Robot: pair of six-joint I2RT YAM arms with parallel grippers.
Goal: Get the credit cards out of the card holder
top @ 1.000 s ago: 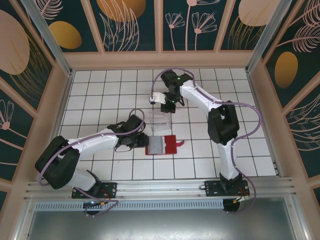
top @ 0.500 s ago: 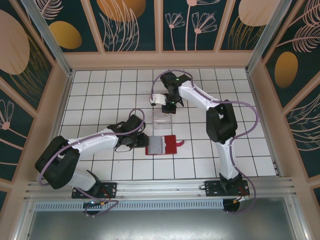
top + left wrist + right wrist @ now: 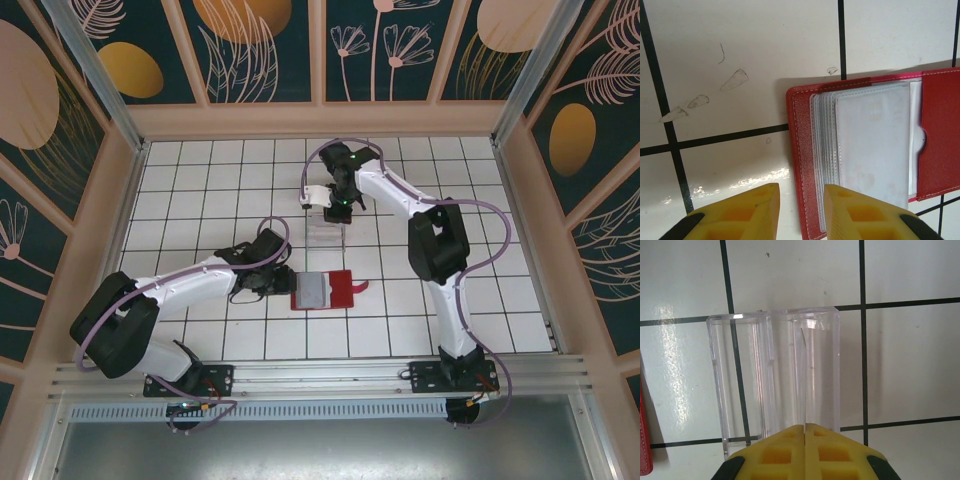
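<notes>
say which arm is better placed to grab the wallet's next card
Probably left: the left end effector sits open at the edge of the wallet, beside the cards; the right end effector is shut over the clear tray.

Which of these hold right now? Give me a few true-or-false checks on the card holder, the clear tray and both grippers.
The card holder lies open on the white tiles. True.
The right gripper is wide open above the clear plastic tray. False: its fingers are pressed together at the tray's edge.
The left gripper has its fingers apart at the holder's edge. True.
The card holder sits inside the tray. False: it lies on the tiles, apart from the tray.
Pale stacked sleeves show inside the holder. True.
</notes>
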